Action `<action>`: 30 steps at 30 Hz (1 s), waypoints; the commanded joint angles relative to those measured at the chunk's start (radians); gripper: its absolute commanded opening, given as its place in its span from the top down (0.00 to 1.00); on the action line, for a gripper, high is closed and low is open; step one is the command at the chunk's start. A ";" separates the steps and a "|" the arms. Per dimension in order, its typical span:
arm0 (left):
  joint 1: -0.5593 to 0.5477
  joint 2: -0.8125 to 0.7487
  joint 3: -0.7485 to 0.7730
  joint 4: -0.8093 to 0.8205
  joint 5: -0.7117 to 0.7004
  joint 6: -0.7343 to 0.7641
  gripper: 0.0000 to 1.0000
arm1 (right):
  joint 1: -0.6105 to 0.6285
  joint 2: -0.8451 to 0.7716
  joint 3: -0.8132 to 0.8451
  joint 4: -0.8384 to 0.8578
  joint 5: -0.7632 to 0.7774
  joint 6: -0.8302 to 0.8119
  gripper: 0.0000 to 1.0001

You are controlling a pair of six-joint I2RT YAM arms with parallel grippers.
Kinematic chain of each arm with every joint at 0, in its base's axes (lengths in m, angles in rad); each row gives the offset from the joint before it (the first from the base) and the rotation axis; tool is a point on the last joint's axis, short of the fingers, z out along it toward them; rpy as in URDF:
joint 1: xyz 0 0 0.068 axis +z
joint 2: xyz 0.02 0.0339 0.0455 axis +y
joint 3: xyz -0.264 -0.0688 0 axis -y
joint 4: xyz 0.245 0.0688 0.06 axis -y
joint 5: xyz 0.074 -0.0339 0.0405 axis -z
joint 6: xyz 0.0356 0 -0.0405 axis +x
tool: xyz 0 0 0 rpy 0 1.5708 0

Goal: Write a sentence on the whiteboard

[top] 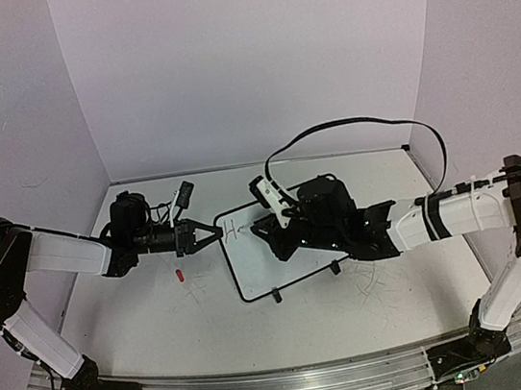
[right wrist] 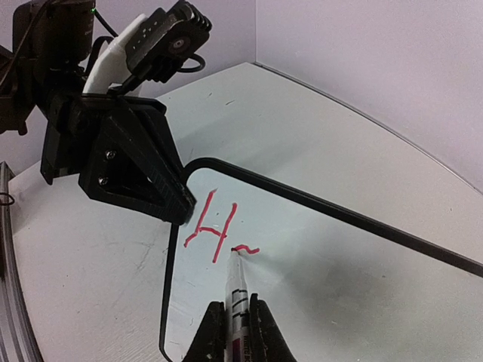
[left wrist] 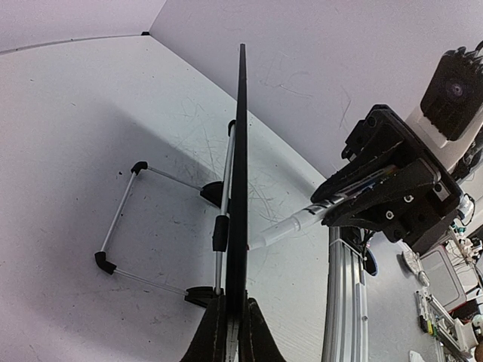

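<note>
Over the table, the small glossy white whiteboard with thin black frame sits centrally, with the left gripper clamped on its left edge.

Left wrist view: the board stands edge-on between the closed jaws. A firm clamp should prevent wobble.

Right wrist view: the right gripper grasps a white marker pen. Its tip touches the board beside the red handwritten sentence, so far "H" and a short stroke of the next letter. Light, steady strokes are advised.

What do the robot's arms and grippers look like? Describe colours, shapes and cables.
The left arm and right arm have white tubular links with bulky black joints. The left gripper and right gripper are black, angular and two-fingered. A long black cable arcs from the right arm.
</note>
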 commanded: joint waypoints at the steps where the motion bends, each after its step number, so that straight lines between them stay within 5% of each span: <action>1: -0.001 -0.024 0.006 0.030 0.031 0.006 1.00 | 0.007 0.013 0.024 -0.006 0.005 0.011 1.00; 30: -0.001 -0.027 0.007 0.029 0.034 0.003 1.00 | 0.007 -0.040 -0.011 -0.024 0.089 0.002 1.00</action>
